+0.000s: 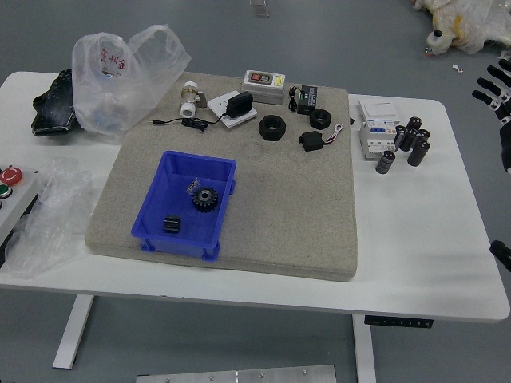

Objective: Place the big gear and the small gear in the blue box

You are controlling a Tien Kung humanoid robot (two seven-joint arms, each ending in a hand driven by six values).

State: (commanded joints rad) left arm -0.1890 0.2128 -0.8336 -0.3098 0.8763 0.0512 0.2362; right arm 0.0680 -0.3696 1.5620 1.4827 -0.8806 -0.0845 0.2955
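Observation:
At the picture's right edge my right hand [503, 89] is partly in view, its fingers extended and apart, holding nothing. The blue box [222, 171] rests on the grey mat, left of its middle. Inside, toward the right wall, lies the big black gear [205, 199], flat with its center hole up. A small black ridged piece [172, 224], seemingly the small gear on its side, lies near the box's front left. No left hand shows.
Behind the box are a white bottle-like part [189, 100], a black adapter [239, 104], black rings [272, 128] and a grey-white device [264, 87]. White boxes [378, 132] and black cylinders [417, 152] stand right of the mat [295, 215]. Plastic bags [120, 80] lie left.

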